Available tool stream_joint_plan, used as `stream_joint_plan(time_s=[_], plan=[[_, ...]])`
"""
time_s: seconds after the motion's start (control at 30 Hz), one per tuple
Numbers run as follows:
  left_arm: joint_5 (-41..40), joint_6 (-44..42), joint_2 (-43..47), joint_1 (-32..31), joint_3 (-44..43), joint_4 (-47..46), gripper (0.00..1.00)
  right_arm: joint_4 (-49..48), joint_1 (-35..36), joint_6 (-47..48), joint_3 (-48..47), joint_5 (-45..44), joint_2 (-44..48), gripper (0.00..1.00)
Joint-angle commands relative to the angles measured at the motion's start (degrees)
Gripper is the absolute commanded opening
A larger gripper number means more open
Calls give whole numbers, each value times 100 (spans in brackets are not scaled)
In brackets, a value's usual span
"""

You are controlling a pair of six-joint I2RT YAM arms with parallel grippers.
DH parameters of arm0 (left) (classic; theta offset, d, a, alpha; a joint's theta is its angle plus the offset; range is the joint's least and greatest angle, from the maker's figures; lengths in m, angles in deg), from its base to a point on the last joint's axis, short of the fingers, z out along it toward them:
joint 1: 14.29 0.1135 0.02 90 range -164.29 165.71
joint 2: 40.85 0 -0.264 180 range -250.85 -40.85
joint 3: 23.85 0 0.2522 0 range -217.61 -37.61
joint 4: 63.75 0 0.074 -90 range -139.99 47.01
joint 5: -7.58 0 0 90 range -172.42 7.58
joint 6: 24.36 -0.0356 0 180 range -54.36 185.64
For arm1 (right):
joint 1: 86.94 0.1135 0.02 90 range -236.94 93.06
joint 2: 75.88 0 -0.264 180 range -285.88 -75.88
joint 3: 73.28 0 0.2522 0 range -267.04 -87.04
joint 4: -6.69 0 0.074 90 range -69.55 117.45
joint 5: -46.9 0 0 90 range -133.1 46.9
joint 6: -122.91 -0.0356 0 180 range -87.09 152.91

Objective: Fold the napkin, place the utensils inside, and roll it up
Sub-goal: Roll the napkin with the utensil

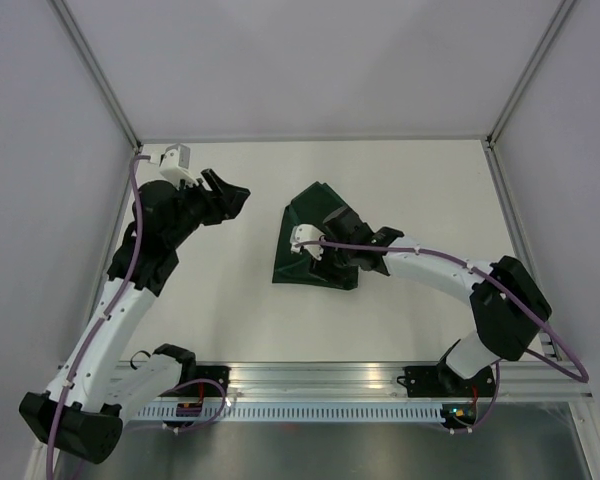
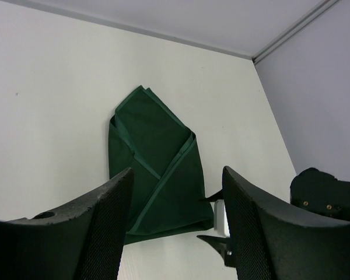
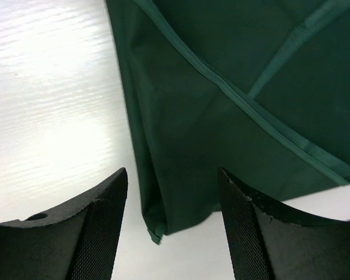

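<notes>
From above, the left arm climbs from the lower left corner of the frame to the upper left. Its left gripper point(image 1: 225, 193) hangs over bare table point(image 1: 230, 300), well apart from the napkin point(image 1: 305, 205). The right arm bends in from the lower right and reaches to the middle of the frame, where the right gripper point(image 1: 320, 255) sits over the lower part of the dark green napkin. The napkin lies folded into a pointed shape near the centre of the white table. Pale walls point(image 1: 310, 60) close the space on three sides, with metal posts point(image 1: 100, 75) at the corners, and a metal rail point(image 1: 380, 378) runs along the bottom edge.

In the left wrist view the two black fingers point(image 2: 105, 227) stand spread, nothing between them. Beyond the gap the napkin point(image 2: 157, 169) lies flat, overlapping folds meeting in a point toward the top. The right gripper point(image 2: 219, 224) shows at the lower right, just beside the napkin's corner.

In the right wrist view the fingers point(image 3: 99, 227) are likewise spread apart and hold nothing. The napkin point(image 3: 233, 87) fills the upper right, and one corner of it hangs down into the gap. The glossy table point(image 3: 46, 87) takes up the left.
</notes>
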Motion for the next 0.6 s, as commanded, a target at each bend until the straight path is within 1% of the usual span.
stream_joint_plan(time_s=[0.0,0.23,0.57], plan=[[1,-130,146,3,-3,95,67,-482,392,118,228,-226,-84,70],[-43,-148,260,3,-12,306,67,-869,701,232,431,-498,-435,72],[80,-235,190,3,-83,438,67,-1133,771,338,448,-797,-831,72]])
